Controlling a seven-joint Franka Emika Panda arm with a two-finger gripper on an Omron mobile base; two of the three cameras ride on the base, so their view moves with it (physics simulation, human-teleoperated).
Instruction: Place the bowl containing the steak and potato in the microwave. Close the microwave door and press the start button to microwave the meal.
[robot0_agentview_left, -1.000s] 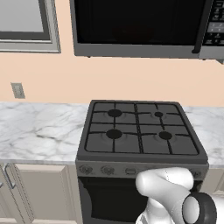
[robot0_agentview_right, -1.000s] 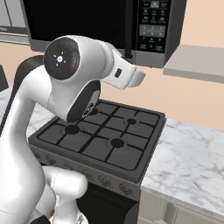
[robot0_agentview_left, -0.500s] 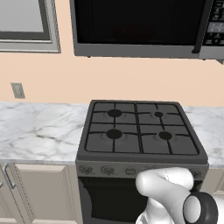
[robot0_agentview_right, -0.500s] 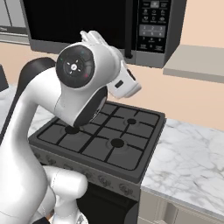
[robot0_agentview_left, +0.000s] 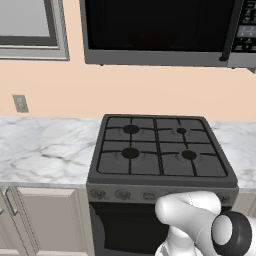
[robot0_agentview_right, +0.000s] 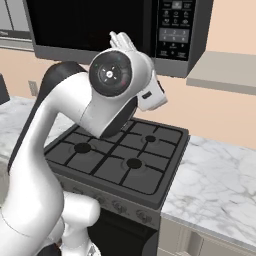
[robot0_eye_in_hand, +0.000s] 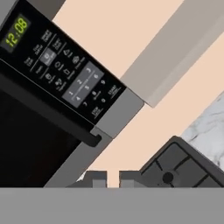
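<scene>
One microwave (robot0_agentview_left: 160, 30) hanging above one four-burner stove (robot0_agentview_left: 160, 150), door (robot0_agentview_right: 90, 27) shut; arm swinging up since before; gripper (robot0_eye_in_hand: 107, 180) fingertips nearly pressed together, pinching nothing, near keypad (robot0_eye_in_hand: 65, 65).

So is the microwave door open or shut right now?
Shut. The microwave door lies flush across the microwave front, its bar handle against the keypad panel, cavity hidden.

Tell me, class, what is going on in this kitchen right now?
A white robot arm stands before the stove, its claw raised toward the microwave above. The microwave door is shut, and the keypad panel with a lit clock sits ahead of the claw. The claw looks nearly closed and holds nothing.
</scene>
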